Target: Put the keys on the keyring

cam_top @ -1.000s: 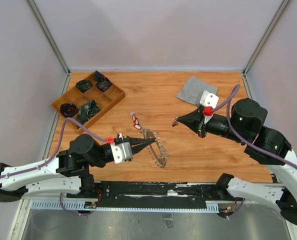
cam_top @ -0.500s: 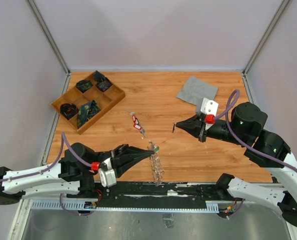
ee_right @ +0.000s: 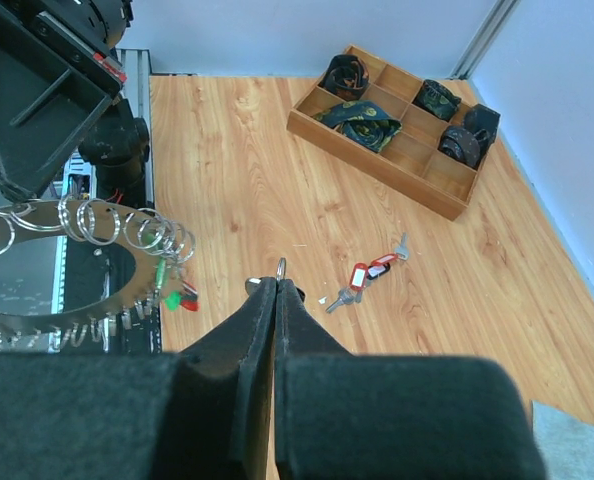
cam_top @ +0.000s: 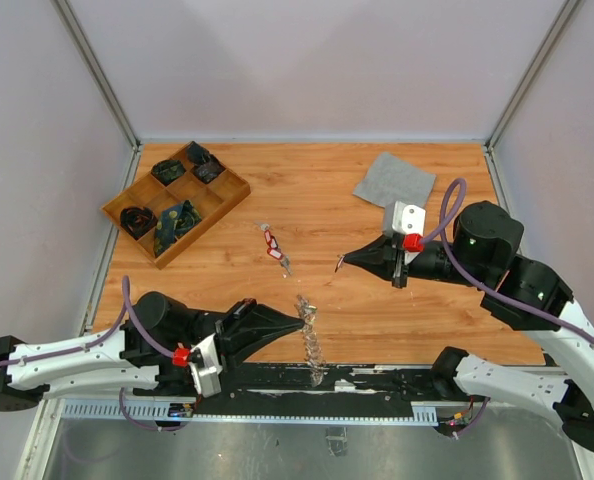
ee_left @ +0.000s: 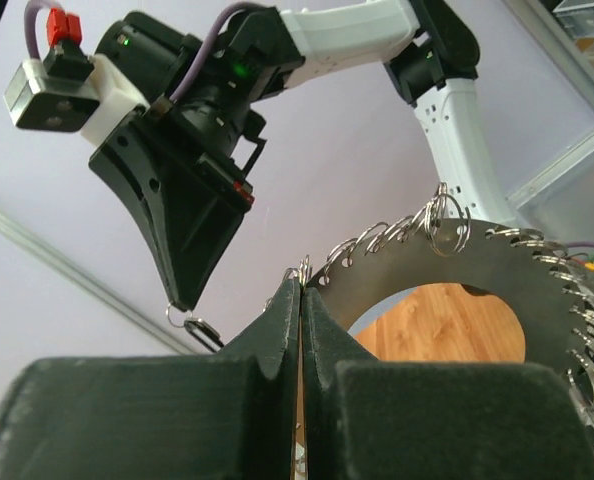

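Holds the keyring [cam_top: 313,345] by its rim in the shut left pincer [cam_top: 299,320], standing on edge by the near edge of the worktop [cam_top: 397,310]. Pinches a small wire loop [ee_right: 280,266] in the closed right pincer [cam_top: 342,262], raised mid-worktop. Shows red-tagged keys [cam_top: 273,245] lying flat between the wooden tray [cam_top: 207,226] and the keyring, apart from both pincers.

Keyring [ee_left: 477,260] cut off by right edge, its base hidden behind left pincer [ee_left: 299,285]; loop [ee_right: 281,266] pinched in right pincer [ee_right: 276,284] too small to identify.
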